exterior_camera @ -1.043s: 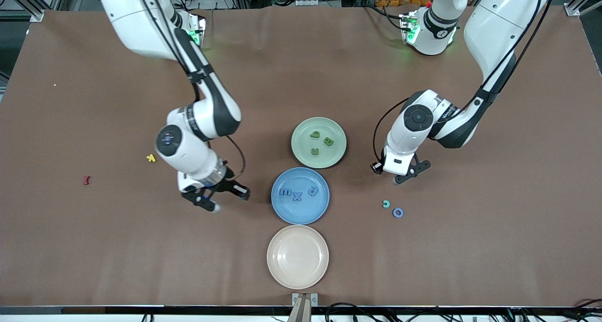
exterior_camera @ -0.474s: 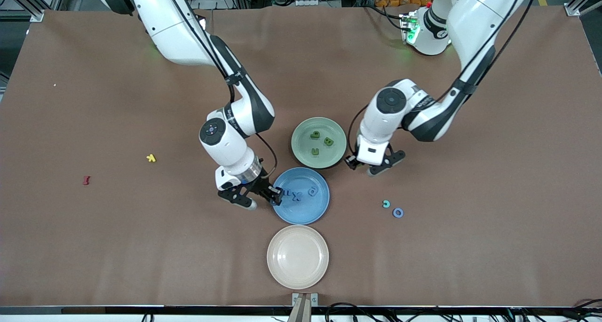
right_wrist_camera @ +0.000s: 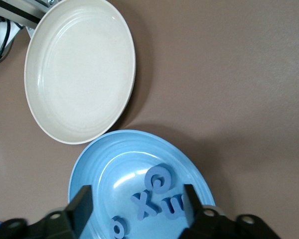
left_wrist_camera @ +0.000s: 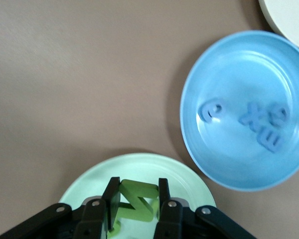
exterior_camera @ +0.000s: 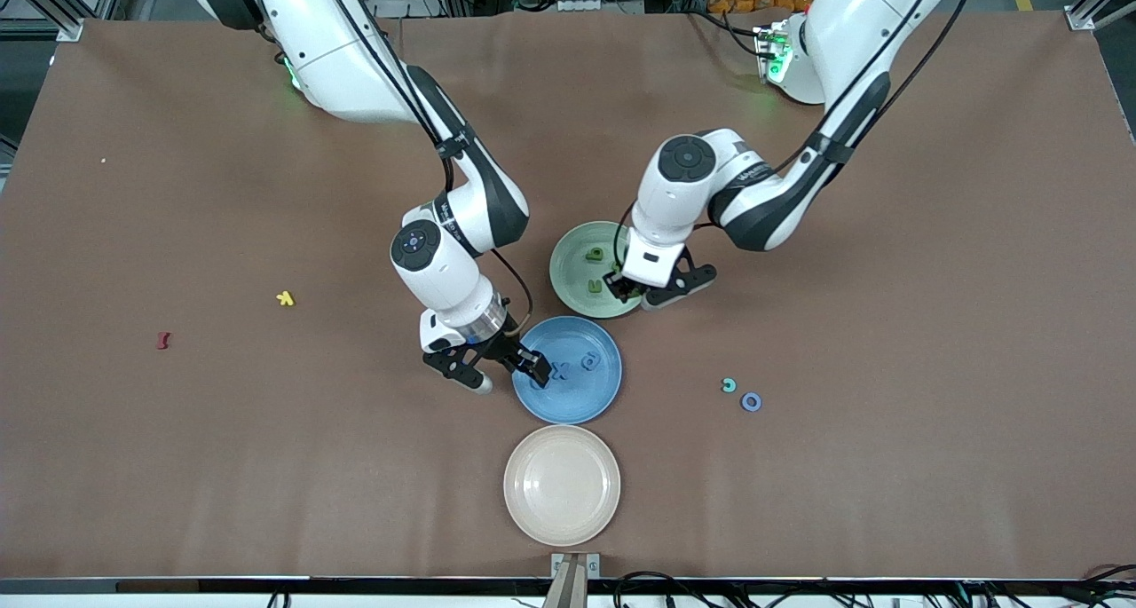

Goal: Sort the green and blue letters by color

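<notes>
"Scanning the matte brown worktop [exterior_camera: 177, 466], what gets cut off?"

"Both white arms run out past the top edge of the front view. The smooth round cream plate [exterior_camera: 562, 501], nearest the front camera, shows whole. The glossy round blue plate [exterior_camera: 577, 404] lies just beside it, one step farther from the camera. The pale green round plate [exterior_camera: 564, 266], farther again, is partly covered by the left arm's wrist."

"And the end effectors?"

"The left end effector [exterior_camera: 639, 290] hangs over the green plate with its black fingers pinched on a flat olive-green N [left_wrist_camera: 137, 199]. Its wrist view shows the bottom of that letter. The right end effector [exterior_camera: 508, 377] is over the blue plate's rim, at the right arm's end of it, jaws spread wide and empty."

"The other letters?"

"Four flat mid-blue ones lie in the blue plate: m [left_wrist_camera: 269, 139], X [left_wrist_camera: 251, 114], c [left_wrist_camera: 278, 114] and a [left_wrist_camera: 209, 109]. From the front, a finger hides two of them. An olive-green q [exterior_camera: 595, 255] and u [exterior_camera: 593, 285] lie in the green plate."

"Strays?"

"A yellow k [exterior_camera: 285, 298] and a dark red letter [exterior_camera: 162, 340] lie toward the right arm's end. A teal c [exterior_camera: 729, 384] and a pale periwinkle ring [exterior_camera: 751, 401] lie toward the left arm's end."
</notes>
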Tool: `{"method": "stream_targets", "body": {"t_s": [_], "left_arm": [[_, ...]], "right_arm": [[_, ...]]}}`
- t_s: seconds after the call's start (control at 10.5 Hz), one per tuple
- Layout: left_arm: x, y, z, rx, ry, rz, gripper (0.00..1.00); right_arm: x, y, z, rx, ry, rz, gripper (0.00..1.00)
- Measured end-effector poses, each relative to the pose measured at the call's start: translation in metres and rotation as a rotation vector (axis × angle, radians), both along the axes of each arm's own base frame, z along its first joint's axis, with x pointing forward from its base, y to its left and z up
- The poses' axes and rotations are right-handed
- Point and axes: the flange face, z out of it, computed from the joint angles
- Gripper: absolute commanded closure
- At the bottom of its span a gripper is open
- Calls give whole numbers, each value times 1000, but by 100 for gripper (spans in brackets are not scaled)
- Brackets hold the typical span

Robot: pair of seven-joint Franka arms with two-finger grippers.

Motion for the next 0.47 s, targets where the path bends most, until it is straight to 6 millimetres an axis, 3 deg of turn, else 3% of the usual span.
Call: {"method": "stream_targets", "body": {"t_s": [0.09,0.28,0.47], "left_arm": [[-9,-11,-1,-1,2,-20,0],[-26,-27,-8,14,19,-57,0],[-36,-28,-19,80,61,-68,0]], "right_arm": [[1,-3,-2,-12,6,6,0],[9,-20,-7,-54,19,51,0],[26,-57,-12,-104,32,118,0]]}}
